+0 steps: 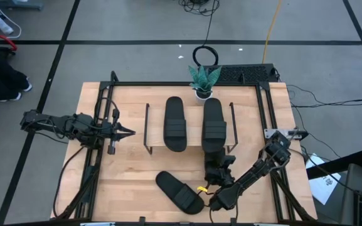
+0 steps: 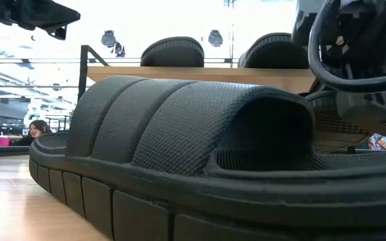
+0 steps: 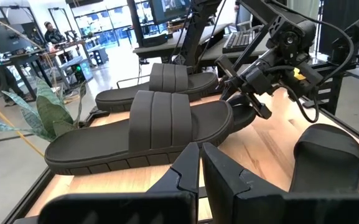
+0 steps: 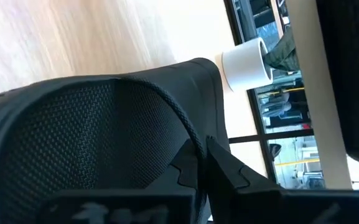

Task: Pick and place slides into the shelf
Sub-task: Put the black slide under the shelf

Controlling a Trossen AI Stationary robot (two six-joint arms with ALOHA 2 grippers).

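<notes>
Two black slides point(image 1: 175, 123) point(image 1: 214, 125) lie side by side on the shelf point(image 1: 193, 135), a light wood board with thin black side frames. A third slide point(image 1: 179, 191) point(image 2: 179, 147) rests sole-down on the table near its near edge. The fourth slide point(image 4: 92, 124) fills the right wrist view; in the high view the shelf board mostly hides it. My right gripper point(image 1: 217, 168) point(image 4: 201, 165) sits at the shelf's near right corner, shut on this slide. My left gripper point(image 1: 129, 132) point(image 3: 201, 165) hovers left of the shelf, shut and holding nothing. My right gripper holds the fourth slide by the edge of its ribbed strap point(image 4: 182, 124), at the strap's opening. The fingers point(image 4: 229, 174) come from the table's near side, along the slide's length. Its far end point(image 4: 198, 68) points toward the white pot, below the shelf board's level.
A small plant in a white pot point(image 1: 203, 78) point(image 4: 247, 62) stands at the table's far edge behind the shelf. A black frame runs around the tabletop point(image 1: 130, 169). Bare wood lies left of the shelf and at the near left. People and desks show in the room beyond.
</notes>
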